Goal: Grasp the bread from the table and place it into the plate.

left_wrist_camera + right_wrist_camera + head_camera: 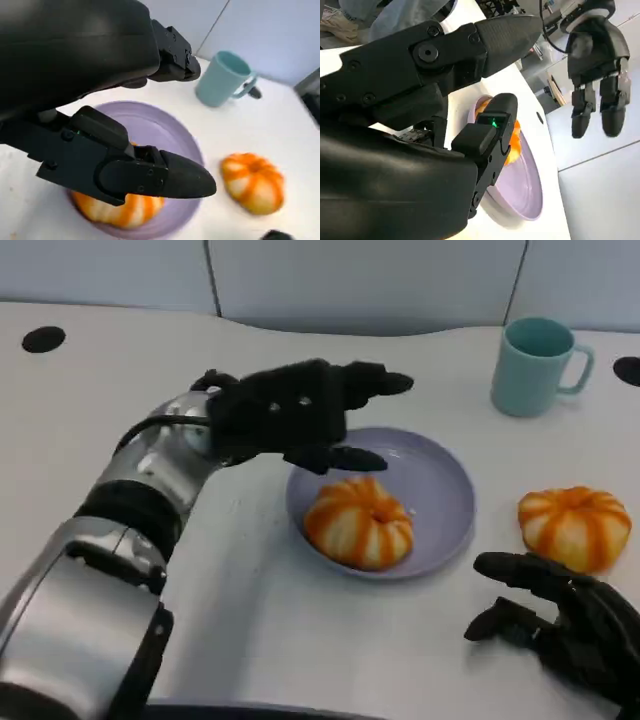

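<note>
White table [250,640], right hand [560,625] cropped, bread [512,142] half-hidden

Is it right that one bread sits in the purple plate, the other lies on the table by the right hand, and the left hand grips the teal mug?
Not quite: the left hand hangs open above the purple plate, holding nothing, apart from the teal mug, as the head view shows. The bread in the plate and the other bread by the right hand are as stated.
</note>
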